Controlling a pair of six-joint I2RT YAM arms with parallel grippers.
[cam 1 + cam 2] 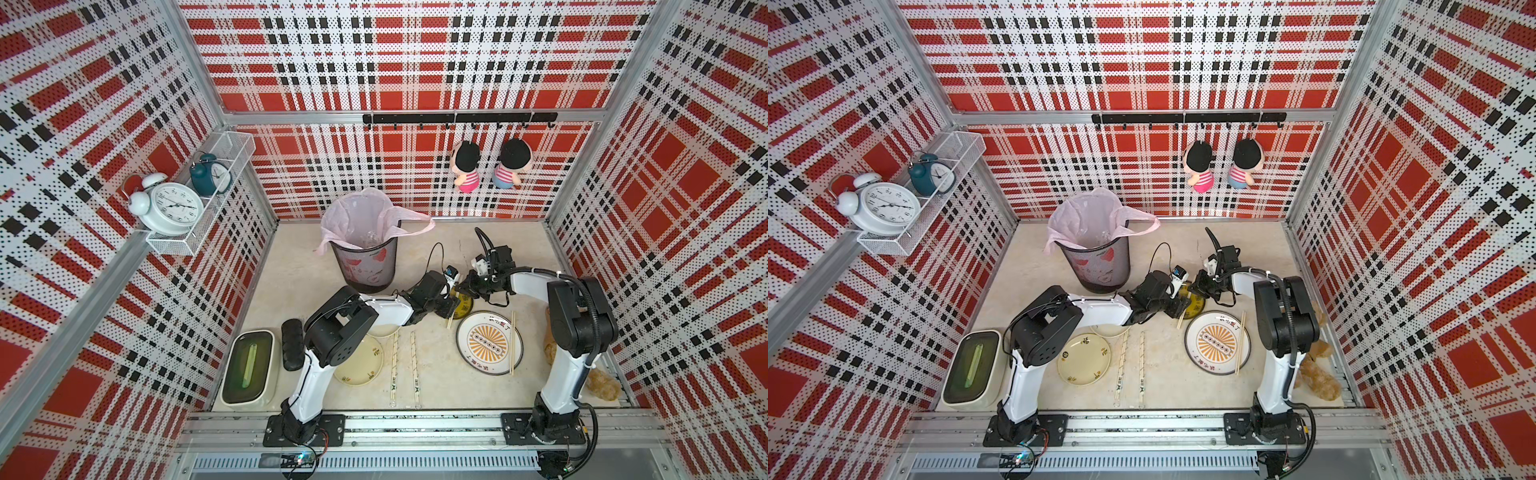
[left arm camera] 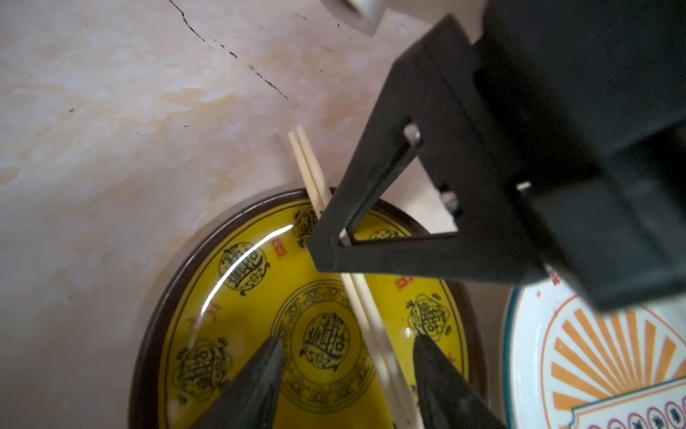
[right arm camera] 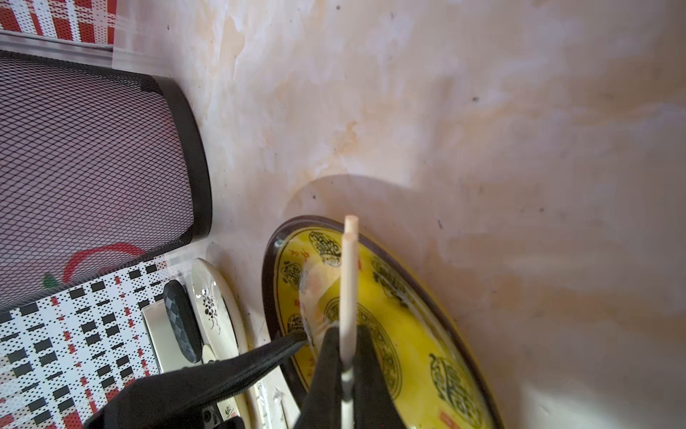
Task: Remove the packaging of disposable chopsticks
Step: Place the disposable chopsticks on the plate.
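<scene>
- Right gripper [image 3: 347,341] is pressed shut on one pair of sticks [image 2: 310,163], holding them slanted over the yellow plate [image 2: 230,297]. The bare wood ends poke out past its fingers.
- Probable reason: it anchors the wood so the wrap can be slid off the other end.
- Sleeve [image 2: 386,360] shows as glossy clear film on the stretch of the sticks toward the left gripper. Its exact edge is hard to tell.
- Left gripper [image 2: 349,356] has its jaws spread either side of that wrapped stretch, touching nothing. It looks lined up to pinch the film.
- Bin [image 1: 365,270] stands near, likely for the stripped wrap.
- Two wrapped pairs [image 1: 413,365] lie side by side on the table, awaiting their turn.
- A bare pair [image 1: 513,345] lies across the white plate [image 1: 459,345], so it looks finished.
- Risk: if the left gripper pinches wood together with the film, the sleeve won't slide.
</scene>
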